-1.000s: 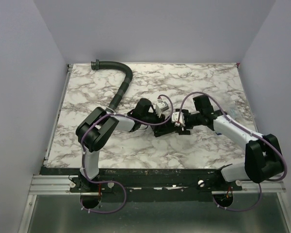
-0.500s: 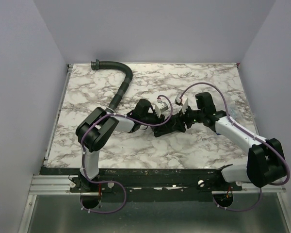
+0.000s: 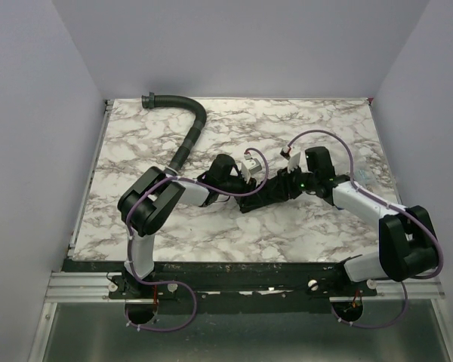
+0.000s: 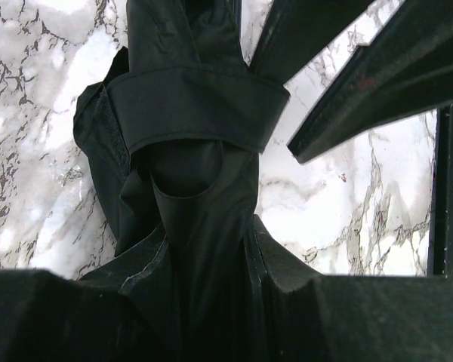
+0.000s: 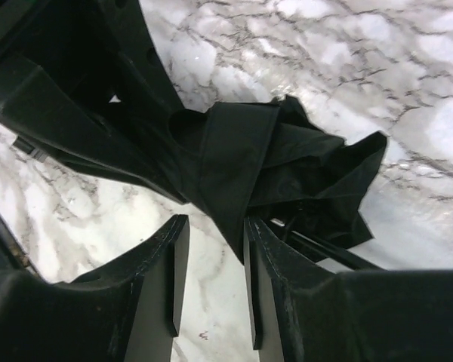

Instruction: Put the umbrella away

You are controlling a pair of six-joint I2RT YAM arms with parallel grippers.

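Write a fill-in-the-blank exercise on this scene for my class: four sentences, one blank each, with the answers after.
1. The umbrella lies ___ up, not opened out.
2. The left gripper is shut on the ___.
3. A strap is wrapped ___ the umbrella's fabric.
4. The hose has one end near the table's far ___ corner.

Missing words: folded; umbrella; around; left.

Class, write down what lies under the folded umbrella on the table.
The marble table shows around the umbrella on most sides. The patch directly beneath the bundle is hidden by its fabric.
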